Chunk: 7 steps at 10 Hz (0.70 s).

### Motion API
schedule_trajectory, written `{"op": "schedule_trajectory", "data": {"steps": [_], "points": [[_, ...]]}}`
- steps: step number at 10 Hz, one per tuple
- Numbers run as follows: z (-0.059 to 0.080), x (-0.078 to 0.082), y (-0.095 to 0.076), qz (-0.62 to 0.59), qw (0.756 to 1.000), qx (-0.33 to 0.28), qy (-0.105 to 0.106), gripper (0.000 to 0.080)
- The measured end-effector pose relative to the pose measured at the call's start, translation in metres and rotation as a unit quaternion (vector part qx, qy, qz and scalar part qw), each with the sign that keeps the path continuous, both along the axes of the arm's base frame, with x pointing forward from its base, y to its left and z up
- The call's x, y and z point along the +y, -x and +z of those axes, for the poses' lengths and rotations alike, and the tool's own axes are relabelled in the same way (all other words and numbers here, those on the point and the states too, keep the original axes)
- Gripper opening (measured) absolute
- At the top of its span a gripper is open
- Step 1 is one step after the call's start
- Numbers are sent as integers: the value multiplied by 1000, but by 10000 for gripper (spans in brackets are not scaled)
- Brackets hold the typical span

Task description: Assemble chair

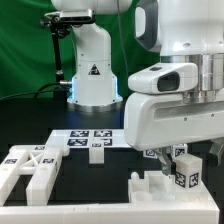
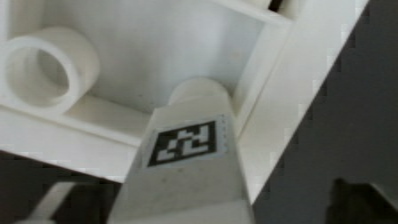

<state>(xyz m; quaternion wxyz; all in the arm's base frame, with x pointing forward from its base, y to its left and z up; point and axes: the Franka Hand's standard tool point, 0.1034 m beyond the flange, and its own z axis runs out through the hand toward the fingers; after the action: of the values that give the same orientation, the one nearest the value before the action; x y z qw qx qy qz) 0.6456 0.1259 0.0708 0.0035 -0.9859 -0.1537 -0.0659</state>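
Exterior view: claw [image 1: 168, 158] sits over a tagged bar [image 1: 186, 172]; grip, I can't tell. Chair parts [image 1: 30, 170] nearby lie loose, barely started, I reckon.

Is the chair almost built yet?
Not nearly. Done: no chair shape stands on the table yet. In hand: the fingers hang low over the tagged piece at the exterior view's right; I cannot tell if they grip it. Left: the frame at the exterior view's left and the small block by the marker board sit untouched, waiting to be joined.
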Motion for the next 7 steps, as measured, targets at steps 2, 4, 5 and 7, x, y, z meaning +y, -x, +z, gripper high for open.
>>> {"op": "schedule_trajectory", "data": {"steps": [2, 4, 5, 7], "points": [[0, 0, 0, -61, 998, 2, -9, 364], [-1, -3, -1, -135, 991, 2, -21, 287], [-1, -5, -2, -217, 975, -2, -38, 287], [-2, -9, -2, -354, 934, 1, -47, 287]]}}
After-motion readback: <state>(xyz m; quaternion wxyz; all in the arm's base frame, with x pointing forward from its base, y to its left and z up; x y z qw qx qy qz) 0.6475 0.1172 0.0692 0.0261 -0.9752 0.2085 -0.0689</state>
